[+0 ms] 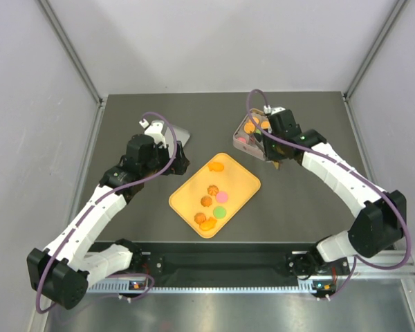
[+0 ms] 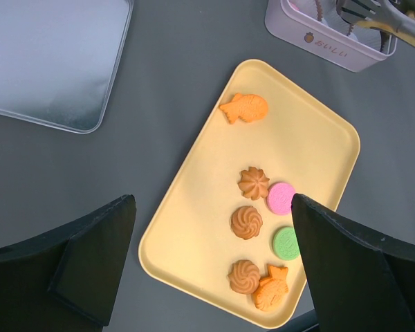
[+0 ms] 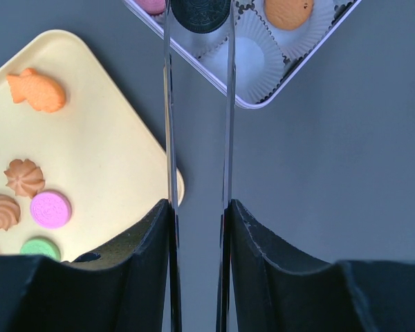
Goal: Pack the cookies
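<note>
Several cookies lie on the pale yellow tray [image 1: 241,181]: two orange fish [image 2: 245,108], three orange swirls [image 2: 246,222], a pink one [image 2: 281,198] and a green one [image 2: 288,243]. My left gripper [image 2: 211,235] is open and empty, hovering left of the tray's far end. My right gripper [image 3: 199,207] is shut on metal tongs [image 3: 170,124], whose tips pinch a black cookie [image 3: 200,12] over the pink tin [image 3: 263,100]. An orange cookie [image 3: 288,10] and a pink one [image 3: 152,5] sit in the tin's paper cups. The tin also shows in the top view [image 1: 241,138].
The tin's silver lid [image 2: 48,62] lies flat on the dark table, left of the tray and behind my left gripper [image 1: 182,160]. An empty white paper cup [image 3: 252,59] sits in the tin's near corner. Grey walls enclose the table.
</note>
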